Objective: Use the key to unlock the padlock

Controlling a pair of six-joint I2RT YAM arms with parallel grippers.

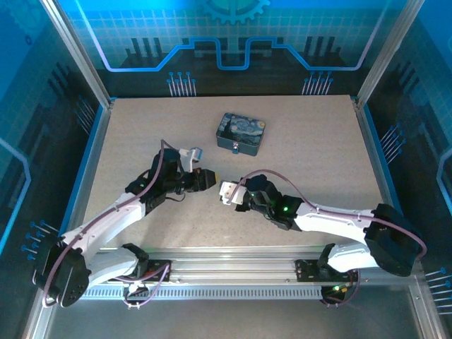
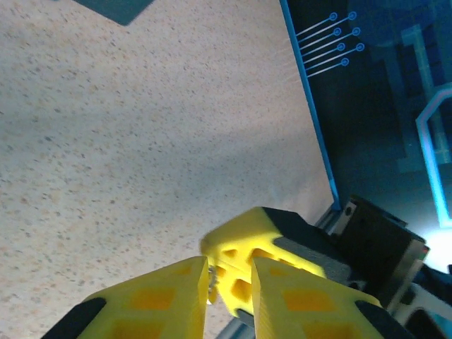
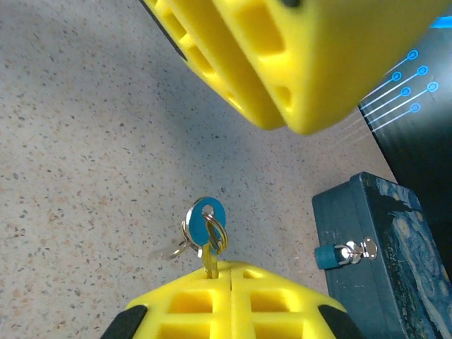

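The key, with a blue round head and thin split rings through it, sticks out of my right gripper, which is shut on its blade. The tiny teal padlock hangs by its silvery shackle on the front latch of the dark-blue starry-night tin. My left gripper faces the right one tip to tip, its jaws a narrow gap apart with nothing between them. A glint of the key's metal shows beside its left finger. In the top view both grippers meet mid-table, in front of the tin.
The left gripper's fingers hang just above the key's head. The speckled table is bounded by blue side walls and a metal rail at the near edge.
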